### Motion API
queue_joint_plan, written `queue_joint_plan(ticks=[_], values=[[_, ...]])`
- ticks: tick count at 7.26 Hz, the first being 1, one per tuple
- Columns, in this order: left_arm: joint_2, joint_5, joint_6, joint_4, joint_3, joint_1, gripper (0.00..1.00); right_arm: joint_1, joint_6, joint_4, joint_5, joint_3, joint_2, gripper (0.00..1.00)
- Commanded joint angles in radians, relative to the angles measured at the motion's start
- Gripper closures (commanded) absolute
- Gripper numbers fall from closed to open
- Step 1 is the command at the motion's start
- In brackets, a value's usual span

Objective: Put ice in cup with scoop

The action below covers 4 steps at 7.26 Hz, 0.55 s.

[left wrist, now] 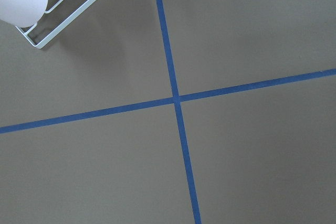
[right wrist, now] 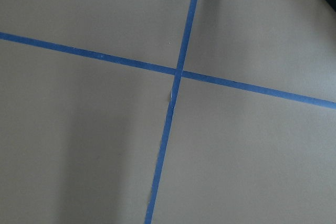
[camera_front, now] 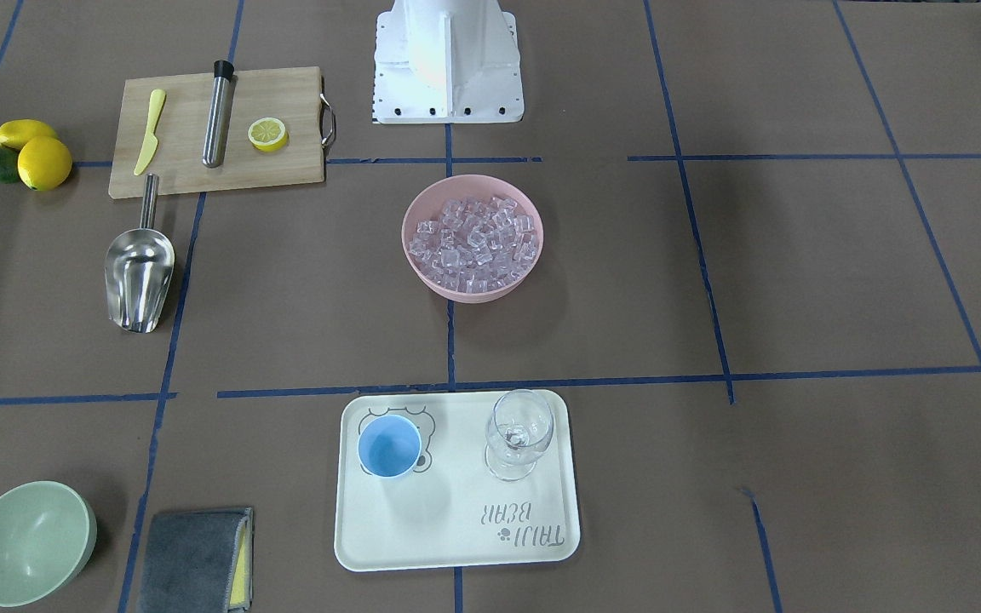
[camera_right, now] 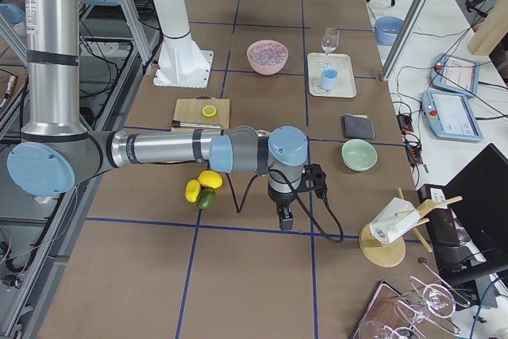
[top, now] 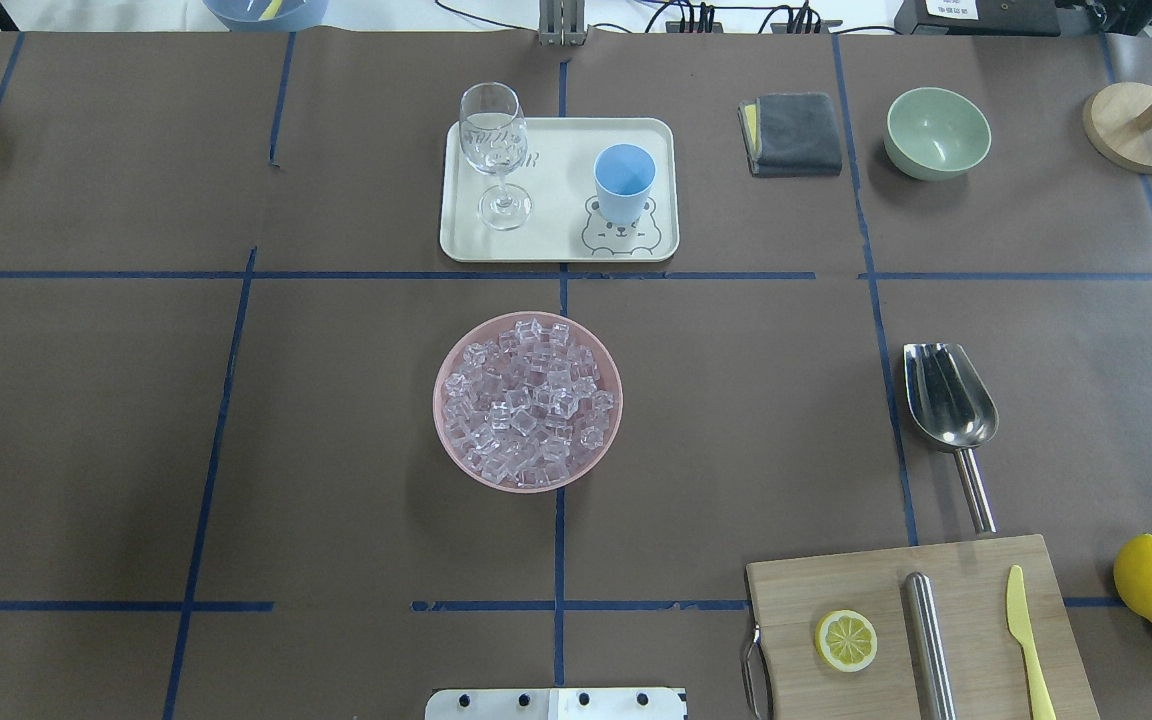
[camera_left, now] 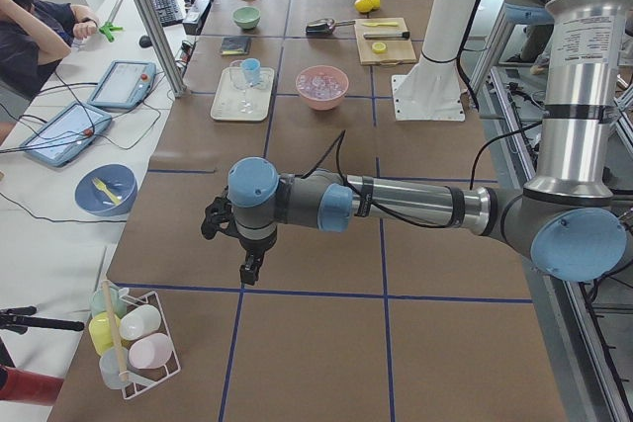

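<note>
At the middle of the table [top: 136, 450], the ice [top: 528, 405] heaps in a pink bowl [top: 436, 400], the empty cup [top: 624, 180] upright on a tray [top: 561, 200] just beyond, a short carry. The scoop [top: 948, 395] lies well to the robot's right, handle toward the base, probably meant for the right gripper [camera_right: 286, 218]. It and the left gripper [camera_left: 249, 266] hang at opposite table ends; open or closed, I cannot tell.

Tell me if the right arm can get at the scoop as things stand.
Probably yes. The scoop lies in the open on the robot's right side, nothing on it, only its handle tip meeting the cutting board. The right gripper hangs above the table farther out on that side.
</note>
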Motion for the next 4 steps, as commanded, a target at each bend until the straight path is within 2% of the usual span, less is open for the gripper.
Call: queue_joint_plan(ticks=[1,2,3,4], values=[[-0.003,-0.005,-0.002,-0.201,0.015,0.0,0.0,-0.017,0.002,0.047,0.002,0.003,0.033,0.0],[-0.006,-0.004,-0.002,-0.319,0.018,0.002,0.0,-0.037,0.008,0.07,0.003,-0.012,0.038,0.0],[-0.032,-0.007,-0.022,-0.468,0.07,0.008,0.0,-0.057,0.083,0.071,0.014,-0.011,0.041,0.0],[-0.044,-0.052,-0.125,-0.516,0.09,0.041,0.0,-0.084,0.164,0.086,0.02,-0.005,0.059,0.0]])
